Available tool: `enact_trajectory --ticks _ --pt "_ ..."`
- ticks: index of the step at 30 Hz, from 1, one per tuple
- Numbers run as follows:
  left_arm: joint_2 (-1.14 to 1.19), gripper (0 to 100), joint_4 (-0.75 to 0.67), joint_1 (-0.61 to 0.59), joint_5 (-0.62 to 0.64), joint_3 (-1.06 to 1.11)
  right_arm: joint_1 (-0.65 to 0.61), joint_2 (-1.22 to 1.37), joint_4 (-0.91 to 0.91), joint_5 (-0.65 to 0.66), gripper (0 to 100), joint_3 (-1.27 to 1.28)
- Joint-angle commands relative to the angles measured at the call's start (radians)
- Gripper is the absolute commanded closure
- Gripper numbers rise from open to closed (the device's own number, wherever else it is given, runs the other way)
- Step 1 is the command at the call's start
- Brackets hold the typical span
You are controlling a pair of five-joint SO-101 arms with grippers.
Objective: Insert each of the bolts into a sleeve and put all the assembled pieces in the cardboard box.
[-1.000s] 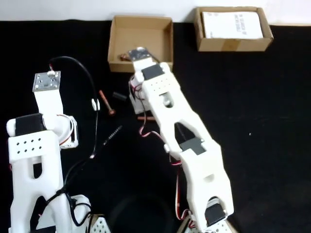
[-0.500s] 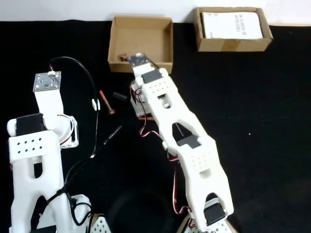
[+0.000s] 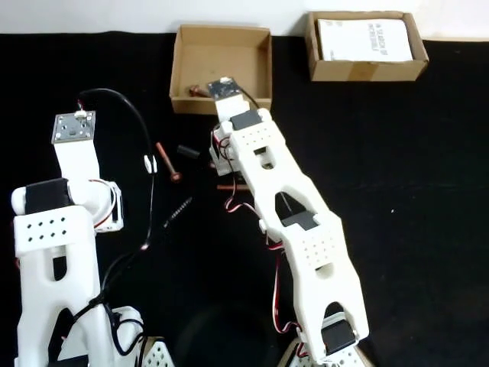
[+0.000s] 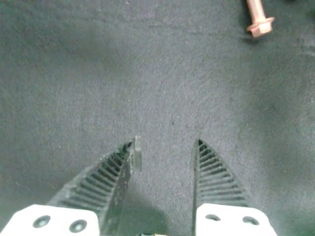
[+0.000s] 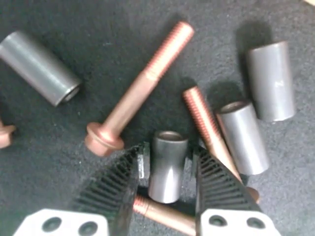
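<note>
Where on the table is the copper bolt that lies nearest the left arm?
In the high view, the copper bolt lies on the black mat left of centre, beside a short dark sleeve, in front of the cardboard box.

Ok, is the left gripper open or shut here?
Open. In the left wrist view the left gripper has its fingers apart, with bare black mat showing between them and nothing held.
</note>
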Motion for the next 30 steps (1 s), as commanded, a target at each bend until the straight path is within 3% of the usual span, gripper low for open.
enact_trajectory --ticks 1,6,12,17,27,30 --pt "-0.008 83 -0.011 -0.004 -0.005 -0.012 0.018 -0.004 -0.019 0.009 85.4 -0.004" --pt "-0.008 83 -0.009 -0.004 -0.005 -0.012 0.008 -0.004 0.048 0.009 86.2 -0.004" --pt "-0.007 83 -0.009 -0.004 -0.005 -0.012 0.015 0.042 0.015 0.008 98.5 -0.022" --pt "-0.01 83 -0.009 -0.004 -0.005 -0.013 0.025 0.053 0.01 0.003 99.2 -0.087" --pt "-0.001 82 -0.002 -0.001 -0.003 -0.035 0.024 -0.12 0.541 0.005 99.2 -0.372" --pt "0.001 81 0.018 0.045 -0.003 -0.102 0.044 -0.217 0.549 0.002 99.2 -0.406"
